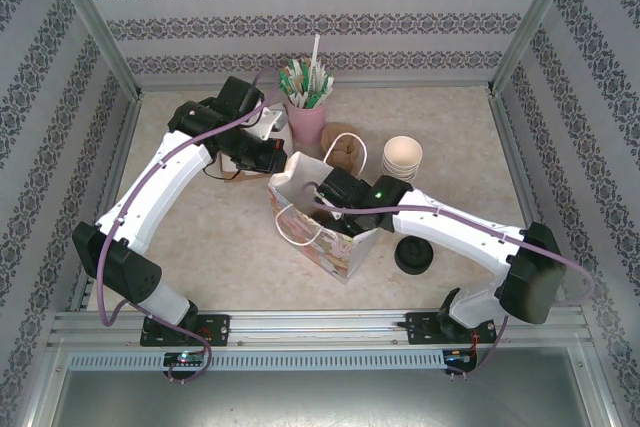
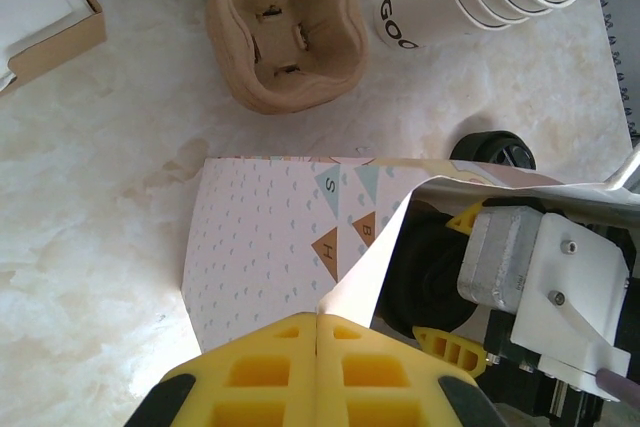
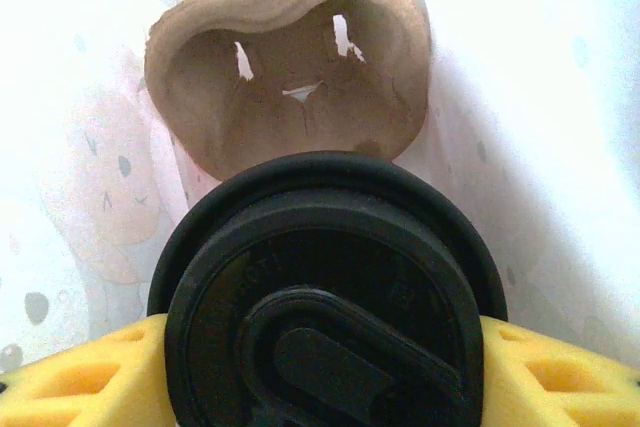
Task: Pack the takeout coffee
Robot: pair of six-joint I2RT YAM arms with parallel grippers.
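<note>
- A cardboard box (image 2: pixel 40 17) is seen at the far left of the left wrist view, lying on the marbled desk (image 1: pixel 220 237).
- The left gripper (image 2: pixel 316 322) is held at the left rim of the paper bag (image 1: pixel 335 252); its jaws are closed, with the bag's edge pinched between them.
- A pink cup (image 1: pixel 305 119) filled with straws and wrapped stirrers is placed behind the bag, near the back wall.
- The bag is stood upright at the middle of the desk, its mouth held wide.
- The right gripper (image 3: pixel 320 387) is lowered into the bag's mouth; its jaws are clamped on either side of the takeout coffee (image 3: pixel 320 287), which is held inside the bag, black lid up.
- Beyond the lid, a second cup carrier (image 3: pixel 285 87) is seen against the bag's white inner walls.
- A pulp cup carrier (image 1: pixel 345 147) is set just behind the bag.
- A stack of paper cups (image 1: pixel 402 157) is placed right of that carrier.
- A pile of black lids (image 1: pixel 413 255) is placed right of the bag, beside the right arm.
</note>
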